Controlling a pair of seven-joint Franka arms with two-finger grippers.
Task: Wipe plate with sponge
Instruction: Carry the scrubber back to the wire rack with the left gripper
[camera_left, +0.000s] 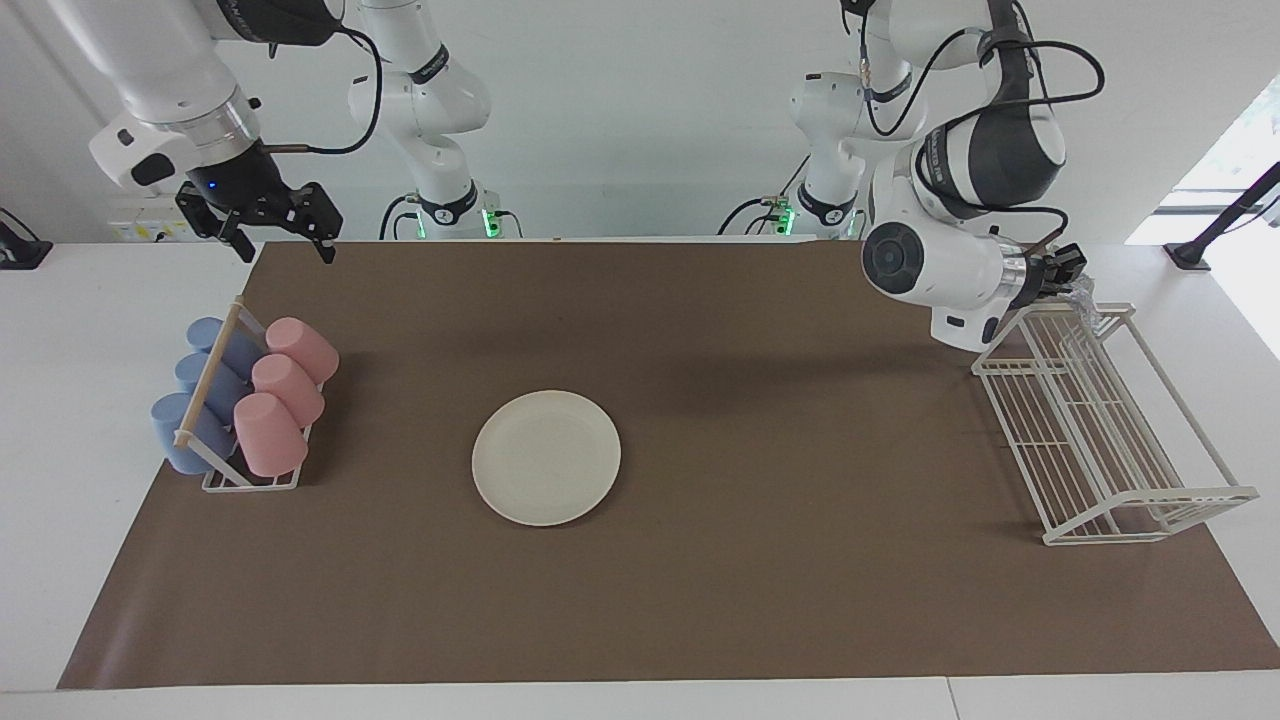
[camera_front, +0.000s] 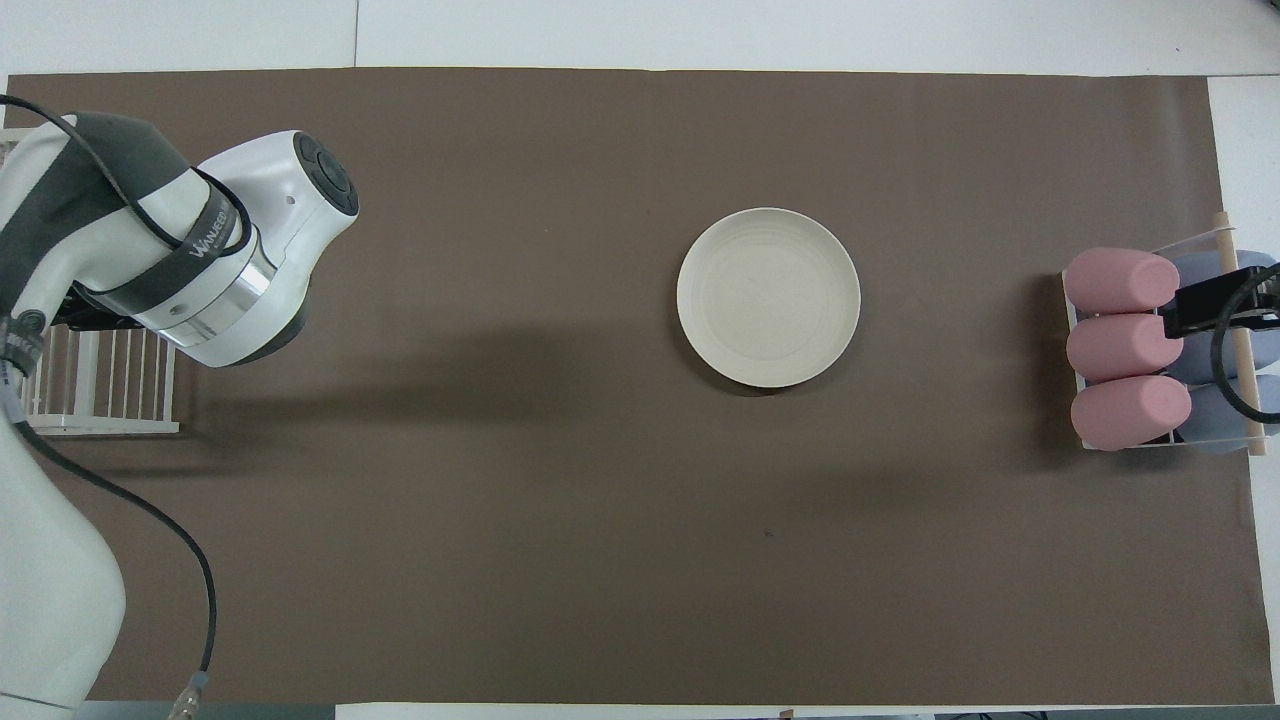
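Round cream plate (camera_left: 546, 457) is laid flat mid-mat. Silvery wrinkly sponge (camera_left: 1082, 293) is pinched by left gripper (camera_left: 1068, 276) over white wire rack (camera_left: 1095, 420). Right gripper (camera_left: 280, 238) is parked, fingers spread wide.

Brown mat (camera_left: 700, 600) covers most of my white table (camera_left: 60, 450). White wire rack (camera_left: 1100, 430) stands on mat at my left arm's end. Cup holder (camera_left: 245, 480) with wooden rod (camera_left: 210, 375) sits at my right arm's end; three pink cups (camera_left: 285, 395) and three blue cups (camera_left: 195, 400) lie tilted in it.
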